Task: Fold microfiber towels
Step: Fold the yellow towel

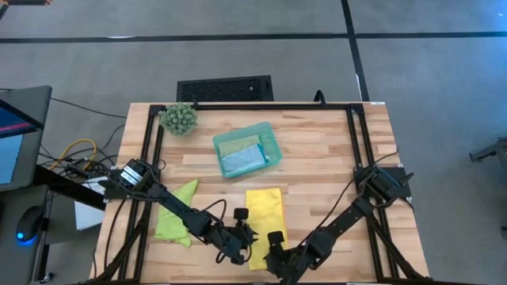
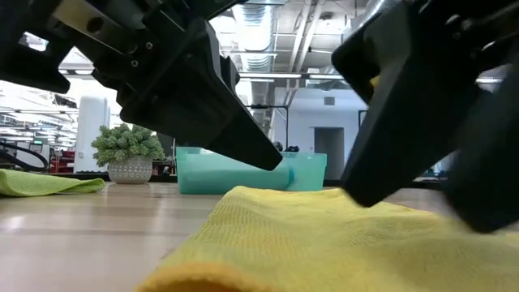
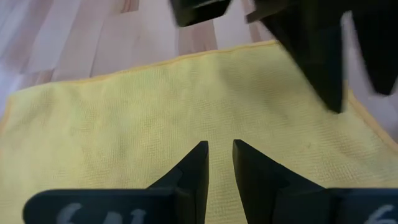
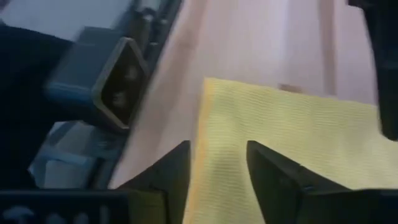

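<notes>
Claws (image 1: 264, 247) hide yellow towel's (image 1: 265, 210) near edge (partly).

The yellow towel (image 3: 124, 118) is a soft matt cloth with a fine, nubbly weave and a stitched hem along its edge. The lime green towel (image 1: 176, 214) looks like the same napped fabric, lying rumpled. The table (image 1: 317, 158) is pale wood in jointed strips, smooth with a slight sheen, framed by black metal rails. The teal tray (image 2: 235, 172) is smooth plastic, faintly translucent. The left gripper (image 3: 219, 163) and right gripper (image 4: 217, 163) have fingers of dull black hard plastic
</notes>
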Action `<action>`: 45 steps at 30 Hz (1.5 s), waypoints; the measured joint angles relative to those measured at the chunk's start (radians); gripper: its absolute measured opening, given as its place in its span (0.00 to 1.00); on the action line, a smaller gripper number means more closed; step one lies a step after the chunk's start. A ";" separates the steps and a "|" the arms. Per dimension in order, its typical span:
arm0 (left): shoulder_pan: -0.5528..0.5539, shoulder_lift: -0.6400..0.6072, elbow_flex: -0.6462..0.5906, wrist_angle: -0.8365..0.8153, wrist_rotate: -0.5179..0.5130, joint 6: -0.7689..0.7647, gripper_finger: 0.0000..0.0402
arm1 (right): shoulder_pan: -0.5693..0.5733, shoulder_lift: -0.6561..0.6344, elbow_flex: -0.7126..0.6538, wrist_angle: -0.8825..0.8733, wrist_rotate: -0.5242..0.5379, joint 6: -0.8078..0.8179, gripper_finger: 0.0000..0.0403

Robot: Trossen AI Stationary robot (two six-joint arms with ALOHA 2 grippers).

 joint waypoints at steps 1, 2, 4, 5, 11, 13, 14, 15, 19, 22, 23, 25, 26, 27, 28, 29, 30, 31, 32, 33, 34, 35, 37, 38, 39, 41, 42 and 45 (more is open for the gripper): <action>0.000 0.000 0.000 0.000 0.000 -0.001 0.16 | 0.005 0.000 0.001 0.001 0.000 -0.002 0.47; 0.000 0.000 0.000 -0.001 0.000 -0.007 0.16 | 0.007 0.000 0.001 -0.005 0.005 -0.003 0.48; 0.000 0.000 0.000 -0.003 0.000 -0.021 0.16 | 0.007 0.000 0.001 -0.028 0.011 -0.002 0.51; 0.000 0.000 0.000 -0.006 0.000 -0.026 0.16 | 0.007 0.003 0.001 -0.032 0.008 0.005 0.51; 0.000 0.000 0.000 -0.011 -0.001 -0.050 0.16 | 0.004 0.006 -0.035 -0.034 -0.019 0.023 0.41; 0.000 0.000 0.000 -0.011 -0.001 -0.059 0.16 | 0.005 0.006 -0.035 -0.038 -0.020 0.023 0.35; 0.000 0.000 0.000 -0.011 -0.001 -0.066 0.16 | 0.005 0.006 -0.035 -0.038 -0.020 0.023 0.31; 0.000 0.000 0.000 -0.015 -0.003 -0.073 0.16 | 0.005 0.006 -0.035 -0.039 -0.021 0.023 0.28; 0.000 0.000 0.000 -0.031 -0.020 -0.096 0.16 | 0.005 0.006 -0.035 -0.043 -0.021 0.021 0.13; 0.000 0.000 0.000 -0.063 -0.025 -0.115 0.16 | 0.016 0.004 -0.035 -0.046 -0.022 0.010 0.04; 0.000 0.000 0.000 -0.071 -0.027 -0.122 0.16 | 0.019 0.004 -0.035 -0.047 -0.021 0.000 0.02; 0.000 0.000 0.000 -0.082 -0.029 -0.136 0.16 | 0.028 0.004 -0.029 -0.051 -0.023 -0.005 0.03; 0.000 0.000 -0.001 -0.081 -0.031 -0.142 0.16 | 0.032 0.004 -0.026 -0.051 -0.027 -0.006 0.05; 0.000 -0.001 -0.007 -0.072 -0.037 -0.147 0.16 | 0.033 0.004 -0.023 -0.051 -0.038 -0.006 0.06; 0.000 -0.001 -0.013 -0.067 -0.040 -0.155 0.16 | 0.033 0.004 -0.020 -0.050 -0.056 -0.006 0.08; 0.000 -0.002 -0.016 -0.076 -0.045 -0.162 0.16 | 0.033 0.004 -0.017 -0.051 -0.076 -0.006 0.08; 0.000 -0.002 -0.016 -0.091 -0.045 -0.173 0.16 | 0.033 0.004 -0.013 -0.051 -0.093 -0.006 0.09; 0.000 -0.002 -0.016 -0.103 -0.046 -0.183 0.16 | 0.032 0.004 -0.007 -0.053 -0.106 -0.007 0.09; -0.001 -0.002 -0.016 -0.110 -0.046 -0.193 0.16 | 0.029 0.003 0.001 -0.057 -0.118 -0.013 0.08; -0.001 -0.002 -0.016 -0.115 -0.046 -0.203 0.16 | 0.026 -0.004 0.006 -0.066 -0.131 -0.024 0.07; -0.002 -0.002 -0.016 -0.121 -0.046 -0.208 0.16 | 0.021 -0.013 0.012 -0.084 -0.148 -0.035 0.06; -0.004 -0.002 -0.016 -0.123 -0.047 -0.209 0.16 | 0.014 -0.025 0.017 -0.100 -0.163 -0.047 0.04; -0.008 -0.002 -0.014 -0.126 -0.056 -0.211 0.16 | 0.003 -0.068 0.019 -0.151 -0.174 -0.069 0.02; -0.012 -0.002 -0.011 -0.127 -0.064 -0.211 0.16 | -0.006 -0.095 0.019 -0.170 -0.174 -0.082 0.02; -0.014 -0.002 -0.009 -0.127 -0.072 -0.211 0.16 | -0.016 -0.122 0.020 -0.181 -0.175 -0.097 0.02; -0.019 -0.002 -0.007 -0.127 -0.086 -0.211 0.16 | -0.044 -0.179 0.021 -0.225 -0.175 -0.128 0.03; -0.022 -0.002 -0.007 -0.132 -0.091 -0.209 0.16 | -0.063 -0.202 0.021 -0.237 -0.175 -0.141 0.03; -0.027 -0.005 -0.007 -0.163 -0.108 -0.207 0.16 | -0.135 -0.251 0.021 -0.289 -0.180 -0.154 0.06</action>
